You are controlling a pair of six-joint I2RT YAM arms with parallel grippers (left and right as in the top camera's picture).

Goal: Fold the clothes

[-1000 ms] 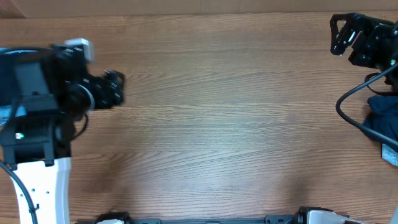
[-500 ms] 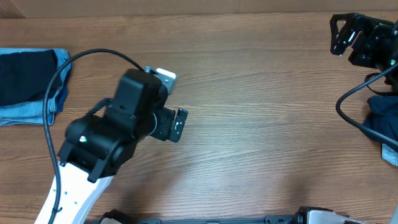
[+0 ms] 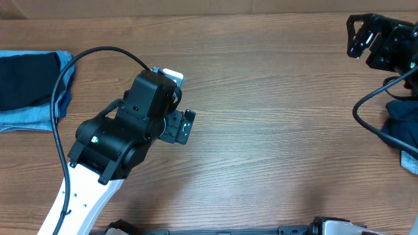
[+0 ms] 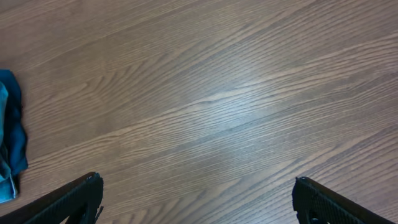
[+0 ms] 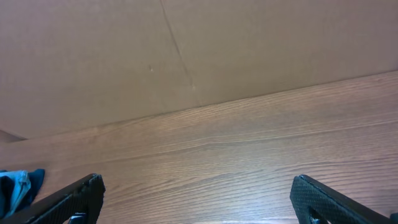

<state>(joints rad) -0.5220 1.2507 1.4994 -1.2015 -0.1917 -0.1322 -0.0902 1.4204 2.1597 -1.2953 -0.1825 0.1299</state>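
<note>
Brown wood-grain table [image 3: 261, 130]. Folded light-blue denim and navy garments [image 3: 29, 91] lay well to the left of the left gripper [image 3: 187, 125], seemingly set aside as finished. A crumpled dark-blue garment [image 3: 400, 127] waited near the right gripper [image 3: 353, 38]. Both grippers gaped wide, empty.

Wood-grain table [image 3: 274, 130], plain tan wall [image 5: 186, 50] behind it, soft even light

A wooden worktop [image 3: 274, 137] with a brown, lengthwise grain fills the overhead view. Along its far edge stands a plain tan board [image 5: 261, 43], matte, crossed by one thin slanting crease [image 5: 177, 46]. The board meets the worktop in a straight seam.
</note>
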